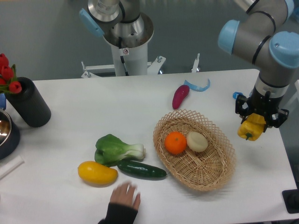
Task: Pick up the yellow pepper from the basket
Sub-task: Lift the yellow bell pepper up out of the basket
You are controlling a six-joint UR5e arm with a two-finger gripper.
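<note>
The yellow pepper [251, 128] hangs in the air to the right of the basket [211, 175], above the white table. My gripper [258, 116] is shut on its top, black fingers on either side. The wicker basket sits right of centre and holds an orange [175, 142] and a pale round vegetable [197, 141]. The pepper is clear of the basket's rim.
Left of the basket lie a bok choy [115, 149], a dark cucumber [141, 169] and a yellow mango-like fruit [96, 172]. A purple sweet potato [180, 96] lies behind the basket. A person's hand [123, 202] reaches in at the front edge. A black vase [28, 102] with red tulips stands far left.
</note>
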